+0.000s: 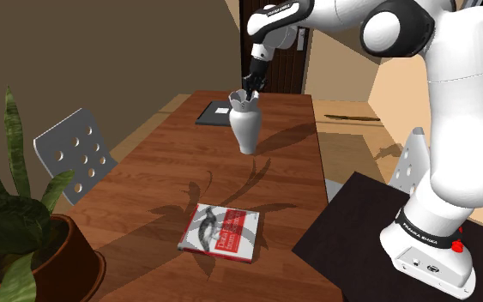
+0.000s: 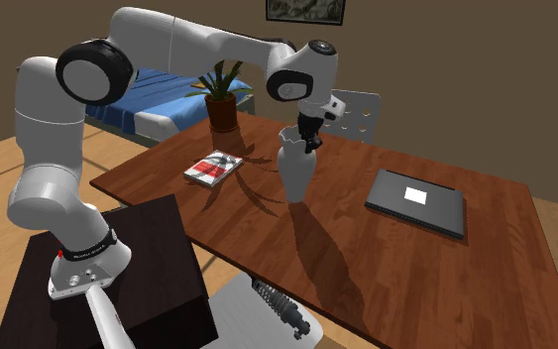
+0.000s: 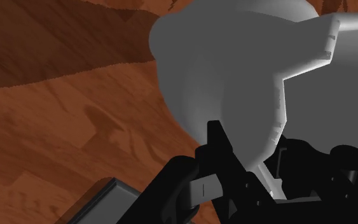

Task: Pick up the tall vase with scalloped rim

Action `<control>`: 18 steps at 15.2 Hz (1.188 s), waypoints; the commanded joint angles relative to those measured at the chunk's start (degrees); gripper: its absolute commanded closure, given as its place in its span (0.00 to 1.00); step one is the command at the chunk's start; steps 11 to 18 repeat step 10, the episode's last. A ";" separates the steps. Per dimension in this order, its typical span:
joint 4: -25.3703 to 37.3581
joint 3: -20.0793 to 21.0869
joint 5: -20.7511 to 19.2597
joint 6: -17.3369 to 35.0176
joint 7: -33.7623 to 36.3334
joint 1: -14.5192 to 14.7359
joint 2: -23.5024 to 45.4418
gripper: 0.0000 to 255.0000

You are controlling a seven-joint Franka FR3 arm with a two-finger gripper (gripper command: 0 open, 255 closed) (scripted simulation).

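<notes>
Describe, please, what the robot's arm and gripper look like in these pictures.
The arm is glossy white, built of bulky, rounded links with dark grey joints set between them. Its gripper is mostly black. The white base carries a line of small white lettering on a black band and a small red button.

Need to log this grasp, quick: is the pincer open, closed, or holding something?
Pincer: closed on the scalloped rim of the white vase.

Wooden table (image 1: 153, 184), white vase (image 1: 247, 129) upright, red-and-white book (image 1: 220, 230), closed grey laptop (image 2: 415, 201)
</notes>
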 commanded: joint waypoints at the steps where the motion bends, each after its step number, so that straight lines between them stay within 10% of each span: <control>1: 1.15 -0.06 -0.21 -1.35 0.50 0.00 -0.39 1.00; 18: 5.86 -0.24 -0.79 -6.32 2.01 -0.30 -0.86 1.00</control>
